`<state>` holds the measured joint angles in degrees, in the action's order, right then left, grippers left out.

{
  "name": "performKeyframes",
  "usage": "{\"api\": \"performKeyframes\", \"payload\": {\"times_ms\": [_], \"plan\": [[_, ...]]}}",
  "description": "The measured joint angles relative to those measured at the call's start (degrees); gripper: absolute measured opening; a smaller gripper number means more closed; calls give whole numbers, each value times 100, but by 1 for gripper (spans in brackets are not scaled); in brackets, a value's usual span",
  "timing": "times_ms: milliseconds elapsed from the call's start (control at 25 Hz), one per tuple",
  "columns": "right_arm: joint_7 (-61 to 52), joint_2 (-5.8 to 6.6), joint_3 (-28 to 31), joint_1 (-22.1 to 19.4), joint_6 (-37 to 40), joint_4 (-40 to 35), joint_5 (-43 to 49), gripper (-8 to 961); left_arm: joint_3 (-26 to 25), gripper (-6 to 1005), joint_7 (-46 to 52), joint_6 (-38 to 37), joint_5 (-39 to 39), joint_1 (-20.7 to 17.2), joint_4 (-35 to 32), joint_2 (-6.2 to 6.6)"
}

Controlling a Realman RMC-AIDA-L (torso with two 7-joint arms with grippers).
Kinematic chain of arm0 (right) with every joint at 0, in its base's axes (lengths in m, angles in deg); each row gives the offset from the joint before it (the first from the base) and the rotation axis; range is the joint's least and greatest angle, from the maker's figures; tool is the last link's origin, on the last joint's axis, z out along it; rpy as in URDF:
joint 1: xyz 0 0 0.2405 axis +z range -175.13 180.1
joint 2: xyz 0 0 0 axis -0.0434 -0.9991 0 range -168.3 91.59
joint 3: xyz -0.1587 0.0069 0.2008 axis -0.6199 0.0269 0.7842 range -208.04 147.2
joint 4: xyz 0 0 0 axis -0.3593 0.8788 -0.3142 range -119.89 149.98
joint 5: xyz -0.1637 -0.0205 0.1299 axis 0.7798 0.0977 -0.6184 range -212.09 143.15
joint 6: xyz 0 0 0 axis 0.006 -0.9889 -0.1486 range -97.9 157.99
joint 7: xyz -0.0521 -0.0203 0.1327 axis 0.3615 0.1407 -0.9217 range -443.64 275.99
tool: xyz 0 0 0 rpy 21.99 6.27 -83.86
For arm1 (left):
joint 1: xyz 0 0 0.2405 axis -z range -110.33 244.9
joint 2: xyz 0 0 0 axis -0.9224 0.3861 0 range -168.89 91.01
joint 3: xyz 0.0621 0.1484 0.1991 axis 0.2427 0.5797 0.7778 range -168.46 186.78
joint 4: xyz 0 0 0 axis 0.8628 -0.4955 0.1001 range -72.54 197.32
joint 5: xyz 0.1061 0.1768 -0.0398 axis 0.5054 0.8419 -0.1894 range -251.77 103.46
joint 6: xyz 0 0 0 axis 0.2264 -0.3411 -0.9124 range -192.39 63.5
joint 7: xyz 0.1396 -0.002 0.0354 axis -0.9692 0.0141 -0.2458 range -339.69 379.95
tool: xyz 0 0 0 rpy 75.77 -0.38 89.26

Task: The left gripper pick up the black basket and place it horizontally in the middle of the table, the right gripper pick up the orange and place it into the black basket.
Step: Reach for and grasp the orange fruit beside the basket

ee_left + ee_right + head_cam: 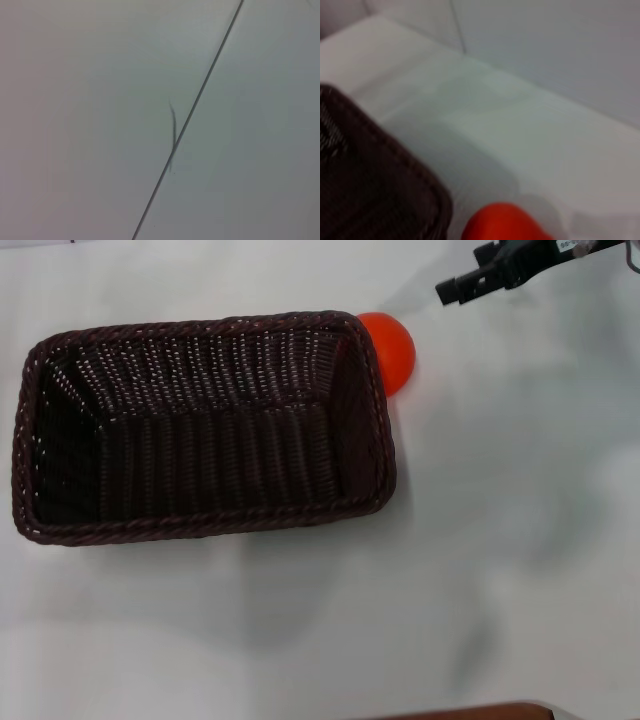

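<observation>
Head view: basket [205, 425] lies level mid-table; right gripper [462, 285], open and empty, near the far right corner, should straddle the orange [390, 348] clear of the rim.

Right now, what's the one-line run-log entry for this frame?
black basket: flat on table, empty | orange: outside, against basket's far right corner | right gripper: above-right of orange, holding nothing | left gripper: unseen

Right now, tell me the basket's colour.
The black basket is very dark brown-black woven wicker; head view.

Head view down over the table [500, 540]; right wrist close, low (sharing basket [200, 430], orange [390, 348]).
</observation>
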<state>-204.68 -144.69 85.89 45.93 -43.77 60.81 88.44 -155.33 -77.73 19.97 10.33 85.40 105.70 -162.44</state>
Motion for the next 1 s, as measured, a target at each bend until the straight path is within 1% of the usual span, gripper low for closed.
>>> {"api": "performKeyframes", "payload": {"times_ms": [80, 240, 320, 480, 640, 720, 840, 920, 1000], "plan": [[-96, -65, 34, 190, -143, -33, 403, 916, -5, 835, -3, -5, -3, 25, -59, 5], [-209, -274, 33, 518, -157, -125, 1178, 913, -21, 867, -5, -16, -6, 33, -151, 1], [-182, -365, 34, 678, -73, -275, 1400, 908, -26, 883, -6, -20, -7, 33, -196, 10], [-24, -530, -10, 916, 205, -603, 1516, 896, -23, 880, -7, -54, -9, 39, -224, 16], [155, -661, -66, 1072, 520, -962, 1529, 885, -8, 879, -8, -92, -10, 51, -275, 20], [270, -731, -76, 1115, 698, -1114, 1534, 879, -16, 879, -10, -102, -10, 52, -294, 24], [477, -869, -67, 1096, 966, -1189, 1531, 871, -13, 879, -10, -139, -10, 52, -300, 25], [598, -940, -39, 1065, 1072, -1194, 1513, 797, -8, 879, -9, -165, -9, 52, -326, 25], [665, -987, -19, 1051, 1117, -1201, 1506, 724, -5, 879, -10, -173, -9, 54, -355, 25]]}}
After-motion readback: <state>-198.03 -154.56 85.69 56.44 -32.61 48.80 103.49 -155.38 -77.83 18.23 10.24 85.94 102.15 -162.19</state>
